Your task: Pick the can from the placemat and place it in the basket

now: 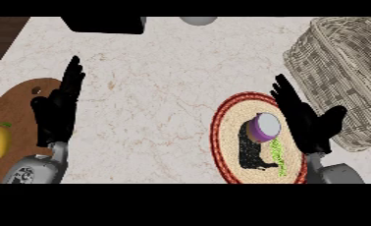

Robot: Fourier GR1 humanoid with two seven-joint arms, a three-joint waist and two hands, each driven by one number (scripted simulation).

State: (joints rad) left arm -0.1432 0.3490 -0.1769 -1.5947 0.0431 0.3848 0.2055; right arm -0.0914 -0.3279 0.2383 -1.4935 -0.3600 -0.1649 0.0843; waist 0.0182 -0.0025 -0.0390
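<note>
A purple can (263, 127) with a silver top stands upright on a round woven placemat (229, 131) with a red rim, at the lower right. My right hand (304, 122) is just right of the can, fingers straight and open, the thumb spread toward the basket; I cannot tell whether it touches the can. The wicker basket (330, 68) stands at the right edge, behind and right of the placemat. My left hand (58, 107) rests open at the left, fingers up, holding nothing.
A brown wooden cutting board (22, 102) lies at the lower left with a yellow fruit (4, 139) on it. A black object (103, 24) and a grey round object (198, 20) sit at the counter's far edge. Marble counter lies between the hands.
</note>
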